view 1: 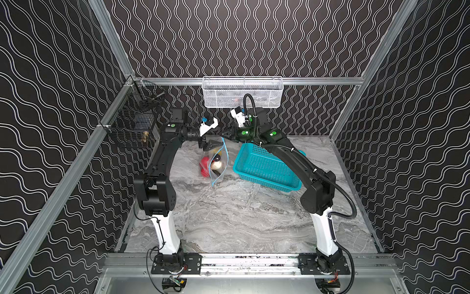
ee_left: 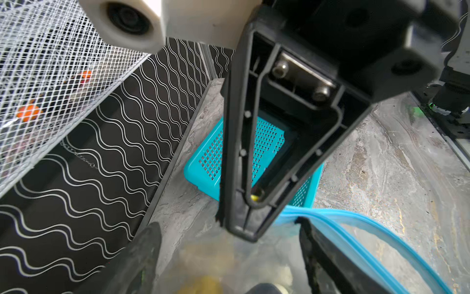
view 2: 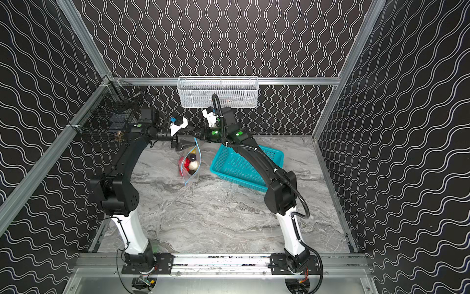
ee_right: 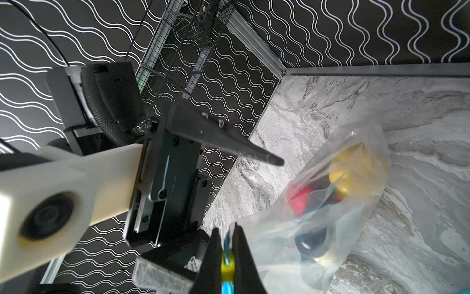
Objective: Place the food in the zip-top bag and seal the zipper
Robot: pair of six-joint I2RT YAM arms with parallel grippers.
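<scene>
In both top views the two arms lean inward from the near rail, and their forearms meet nearly level above the far part of the desk [view 1: 241,216] [view 2: 216,216]. The right hand [view 1: 223,135] [view 2: 195,134] is clenched on the top end of the zipper [view 1: 226,152] [view 2: 200,155]. The zip-top bag [view 1: 216,165] [view 2: 189,165] hangs from that grip with its lower end on the desk, just left of the teal basket [view 1: 264,168] [view 2: 236,165]. The blue strip runs down in two separate lines, so the mouth gapes. The food [view 1: 204,165] [view 2: 182,164], in red, white, dark and yellow pieces, lies inside the bag. The left hand [view 1: 218,145] [view 2: 190,145] points right at the bag's top, just below the right hand. Round green marks [view 1: 244,132] show on the right arm's joints.

In the left wrist view the left hand [ee_left: 229,264] is released. Its fingers [ee_left: 137,262] are spread wide with clear bag film [ee_left: 216,254] between them. The zipper [ee_left: 368,229] runs beside one finger; I cannot tell whether they touch. The right hand [ee_left: 241,229] points toward the camera with its jaws together, and the yellow slider tab [ee_left: 255,197] shows through its frame. The teal basket [ee_left: 203,163] is behind it.

In the right wrist view the right hand [ee_right: 226,254] pinches the slider tab [ee_right: 226,267] and the blue strip. The left hand [ee_right: 244,201] faces it with its jaws far apart. Yellow, red and dark food [ee_right: 301,201] sits in the bag [ee_right: 356,229].
</scene>
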